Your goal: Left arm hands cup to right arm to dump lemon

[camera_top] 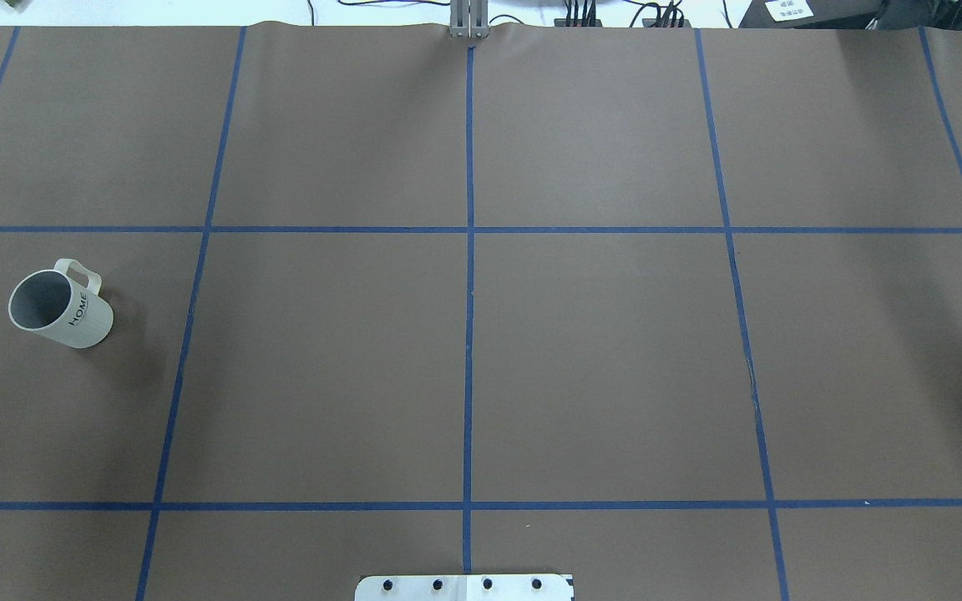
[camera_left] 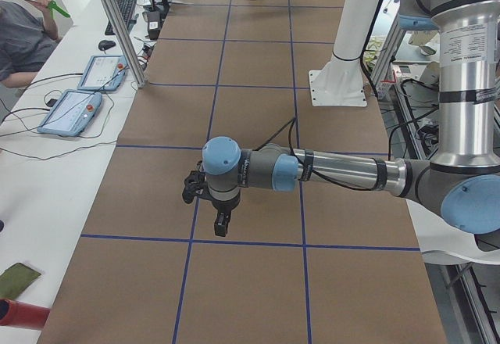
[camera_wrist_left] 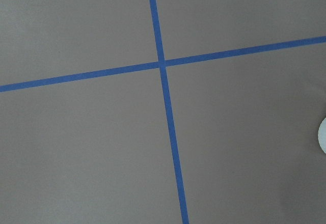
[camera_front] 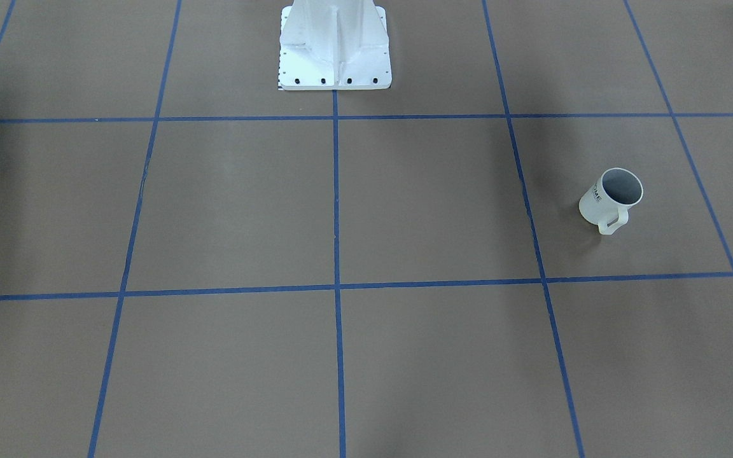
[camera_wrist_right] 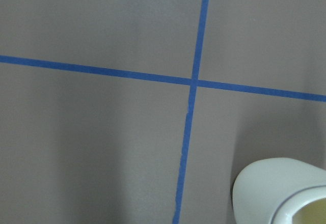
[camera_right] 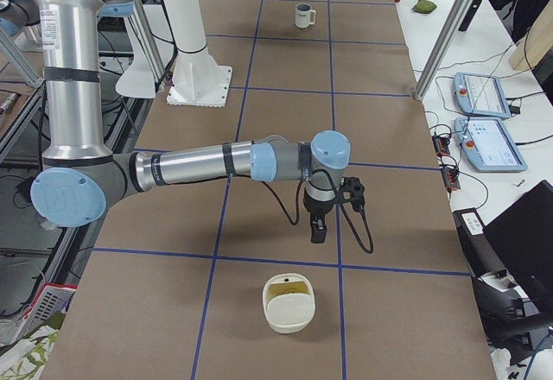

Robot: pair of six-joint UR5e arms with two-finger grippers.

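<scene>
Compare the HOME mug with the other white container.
The mug has a loop handle and black lettering; the white container shows neither. The mug's inside is grey, the container's yellowish. The mug stands on the robot's left side, the container on its right. Both are white outside.

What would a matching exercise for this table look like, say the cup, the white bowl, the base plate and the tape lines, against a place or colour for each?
Things:
1. cup
2. white bowl
3. base plate
4. tape lines

Place or colour:
A. blue
B. upright, on the robot's left side
C. black bolts along its edge
D. yellowish inside, near the right arm

Pairs: 1-B, 2-D, 3-C, 4-A
</scene>
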